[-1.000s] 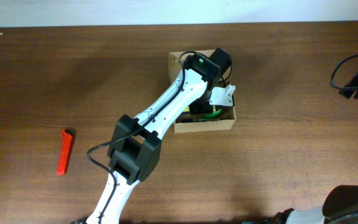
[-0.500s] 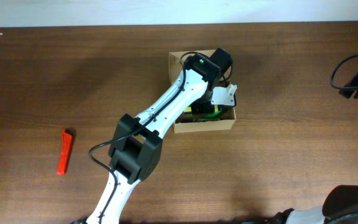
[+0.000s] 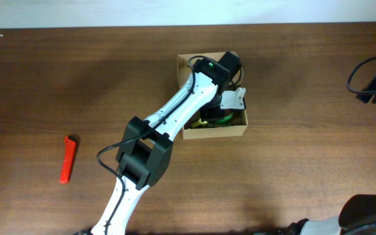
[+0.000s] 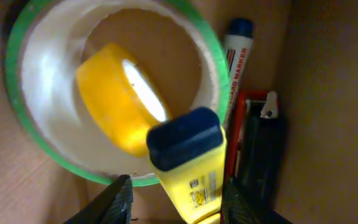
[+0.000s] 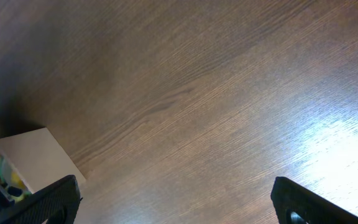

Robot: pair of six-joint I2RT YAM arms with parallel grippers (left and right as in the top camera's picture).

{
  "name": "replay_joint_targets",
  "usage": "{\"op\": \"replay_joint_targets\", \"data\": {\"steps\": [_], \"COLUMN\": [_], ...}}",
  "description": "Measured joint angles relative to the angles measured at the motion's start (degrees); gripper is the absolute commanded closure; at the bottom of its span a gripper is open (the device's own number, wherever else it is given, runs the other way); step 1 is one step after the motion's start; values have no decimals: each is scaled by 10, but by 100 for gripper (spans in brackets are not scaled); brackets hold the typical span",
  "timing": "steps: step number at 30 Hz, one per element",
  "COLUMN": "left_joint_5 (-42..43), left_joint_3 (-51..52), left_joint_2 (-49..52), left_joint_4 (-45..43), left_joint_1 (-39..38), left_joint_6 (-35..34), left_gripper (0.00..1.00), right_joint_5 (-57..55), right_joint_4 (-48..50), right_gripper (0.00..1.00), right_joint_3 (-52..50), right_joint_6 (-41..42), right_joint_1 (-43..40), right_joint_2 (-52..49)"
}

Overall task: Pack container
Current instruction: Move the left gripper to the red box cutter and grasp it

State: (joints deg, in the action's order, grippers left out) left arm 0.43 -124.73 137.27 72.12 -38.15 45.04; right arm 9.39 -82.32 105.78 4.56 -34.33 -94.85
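Left pincer (image 4: pixel 178 186) down inside the container (image 3: pixel 214 132), jaws apart, a yellow marker (image 4: pixel 188 155) loose between them. Right pincer (image 5: pixel 179 202) wide apart too, over bare wood. Container toward the far edge of the counter, near the middle. Might catch the green tape ring (image 4: pixel 42 118) when lifting and tug the box, or knock the marker out

Box (image 3: pixel 214 132) sits mid-table (image 3: pixel 292 78), toward the far edge. Left gripper (image 4: pixel 178 186) is down inside it. In the box, a small roll (image 4: pixel 114 106) lies inside the big tape roll (image 4: pixel 17 93). Highlighter (image 4: pixel 188 162) lies across the big roll's rim, between the fingers. Marker (image 4: pixel 236 59) and another tool (image 4: pixel 263 149) lie beside it, along the wall. Loose marker (image 3: pixel 68 158) lies on the table, well left of the box.
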Motion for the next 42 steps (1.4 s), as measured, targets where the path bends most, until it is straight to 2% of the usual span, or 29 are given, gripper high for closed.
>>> {"op": "replay_joint_targets", "data": {"steps": [8, 17, 19, 21, 23, 25, 28, 29, 34, 38, 42], "left_joint_5": [-39, -103, -130, -157, -182, -209, -241, -245, -209, -157, -118], "left_joint_3": [0, -2, -5, -6, -8, -9, -9, -9, -7, 37, 174], "left_joint_2": [-30, -212, -249, -281, -302, -313, -317, -317, -317, -326, -361], "left_joint_4": [-13, -35, -36, -38, -41, -29, 38, 66, 146, 151, 107], "left_joint_1": [14, 37, 38, 47, 71, 105, 169, 195, 283, 345, 416], "left_joint_6": [-40, -88, -108, -138, -178, -227, -298, -321, -379, -394, -386], "left_gripper": [50, 50, 58, 75, 85, 87, 85, 81, 69, 60, 55], "right_joint_5": [0, 0, 0, 0, 0, 0, 0, 0, 0, 0, 0], "right_joint_4": [0, 0, 0, 0, 0, 0, 0, 0, 2, 5, 5], "right_gripper": [1, 1, 1, 1, 1, 1, 1, 1, 1, 0, 1], "right_joint_3": [0, 0, 0, 0, 0, 0, 0, 0, 0, 0, 0], "right_joint_6": [0, 0, 0, 0, 0, 0, 0, 0, 0, 0, 0], "right_joint_1": [0, 0, 0, 0, 0, 0, 0, 0, 0, 0, 0], "right_joint_2": [0, 0, 0, 0, 0, 0, 0, 0, 0, 0, 0]}}
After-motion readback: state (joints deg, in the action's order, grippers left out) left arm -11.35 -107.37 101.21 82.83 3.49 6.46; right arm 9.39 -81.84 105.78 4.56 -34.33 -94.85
